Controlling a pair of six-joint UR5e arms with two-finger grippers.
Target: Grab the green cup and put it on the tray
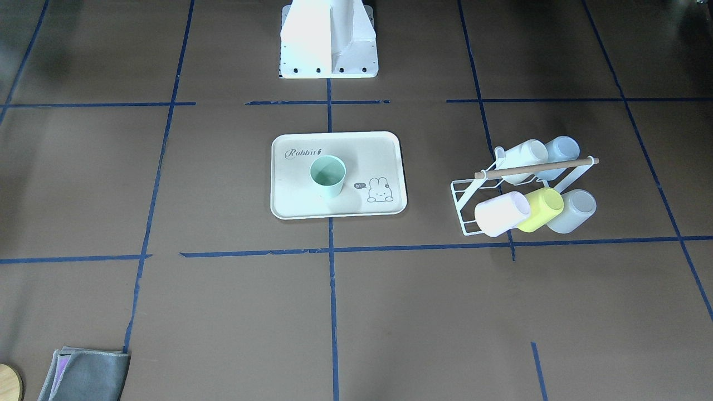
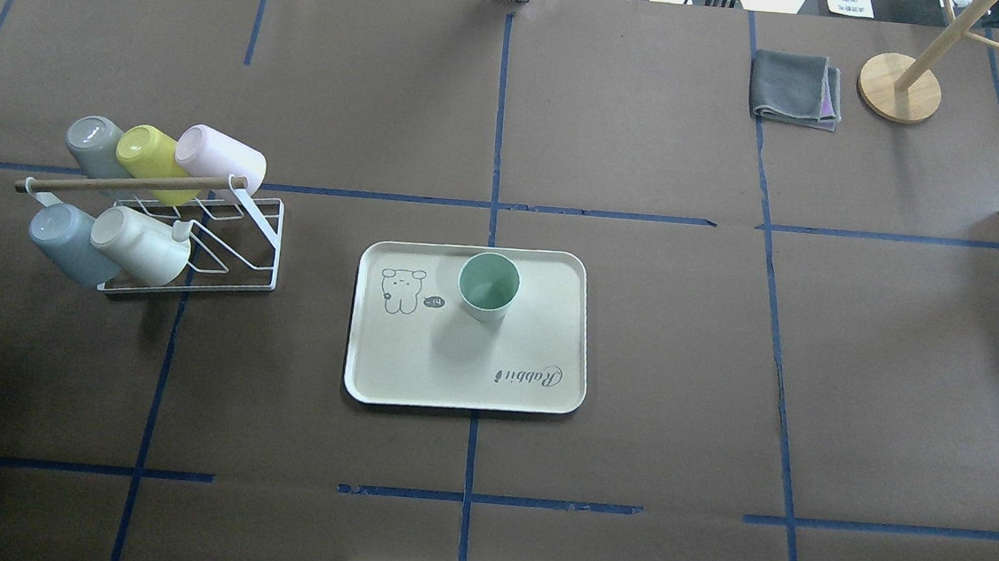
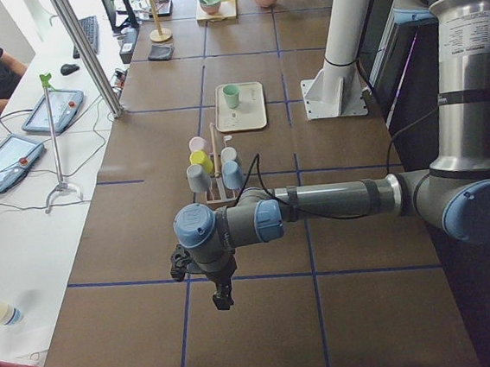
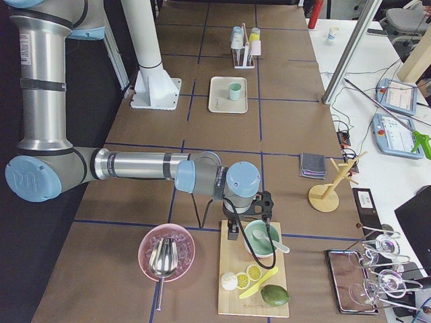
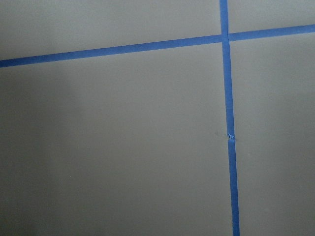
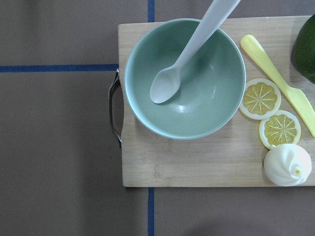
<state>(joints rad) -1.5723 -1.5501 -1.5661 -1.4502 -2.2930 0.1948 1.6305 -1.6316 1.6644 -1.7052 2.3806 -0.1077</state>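
Neither wrist camera catches its own fingers, and both tools show only in the side views, but the left gripper [image 3: 222, 300] and the right gripper [image 4: 232, 232] are both spread wide open. Each hangs well apart from the flat cream rectangular tray [image 2: 421, 372], off its opposite ends, the right one over a wooden board [image 6: 172, 167] holding a green bowl [image 6: 211, 98]. The small pale mint-green plastic cup [image 2: 488, 286] stands upright on the tray, mouth up, between its bunny drawing and "Rabbit" lettering.
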